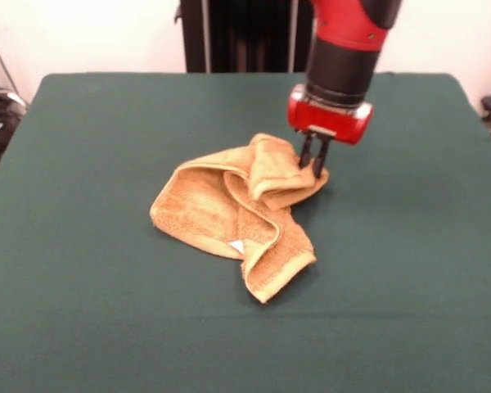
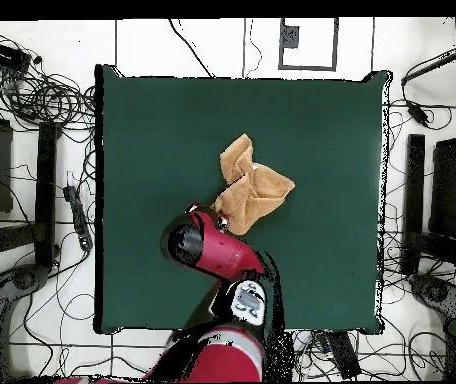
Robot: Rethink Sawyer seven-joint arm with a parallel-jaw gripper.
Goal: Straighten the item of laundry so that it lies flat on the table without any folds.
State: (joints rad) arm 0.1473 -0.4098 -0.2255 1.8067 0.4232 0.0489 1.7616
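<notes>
Front view
- Towel [image 1: 237, 214]: orange-tan, crumpled in a heap about mid-table [image 1: 82, 311]. One flap is doubled over on top; another corner is rolled toward the camera side. A small white label peeks out low in the heap.
- Gripper [image 1: 314, 161]: at the towel's far edge, on the side toward the pedestal. Two dark fingers [image 1: 320, 158] point straight down, close together, tips at the folded rim. They look pinched on that rim, but the cloth between them is not plain to see, so I cannot tell for certain.
- Arm: comes down from the top edge, nearly upright, with the red wrist block directly over the fingers.
- Step in hand, as I judge it: take hold of the top flap at its edge and draw it away from the heap. To do it well, catch only the upper layer, lift a little so the layer below stays put, then pull outward and low over the table.

Overhead view
- Towel [image 2: 252, 186]: a lumpy shape a little above the table's middle, well inside every table edge.
- Arm: reaches up from the base at the bottom edge; its red head covers the towel's lower-left corner and hides the fingers.
- Risk, by my reckoning: a deep pinch would drag the whole heap instead of opening it.
</notes>
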